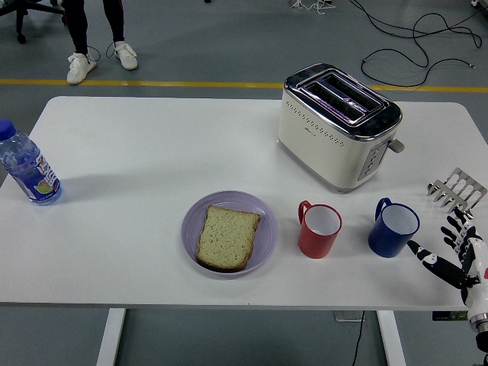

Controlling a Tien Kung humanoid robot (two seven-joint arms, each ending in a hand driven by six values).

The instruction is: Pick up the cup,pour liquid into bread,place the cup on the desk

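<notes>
**Nothing lifted yet: right hand open at the lower right, cups untouched**

The right hand point(457, 255) sits at the lower right edge of the frame, its fingers point(424, 253) spread and holding nothing. The thumb tip points toward the blue cup point(393, 227), which stands just to its left, near but not touching. The left hand does not appear anywhere in the picture.

The blue cup stands upright on the white table point(137, 152), its handle turned toward the upper left. Beside it to the left stands a red cup point(319, 229), also upright, handle to the left. The task does not say which cup is meant; judging by the hand's place, the blue one looks the likelier target, though that is a guess. What either cup contains cannot be made out.

Left of the red cup, in the lower middle of the frame, a slice of bread point(227, 236) lies flat on a lilac plate point(194, 216). It looks dry.

So all three steps remain: grasping a cup, tipping it over the bread, and setting it back down.

Further out, a cream toaster point(337, 126) stands in the upper right, a metal toast rack point(457, 191) at the right edge above the hand, and a water bottle point(27, 165) at the far left. A person's legs point(95, 34) show at the top left, away from the table.
</notes>
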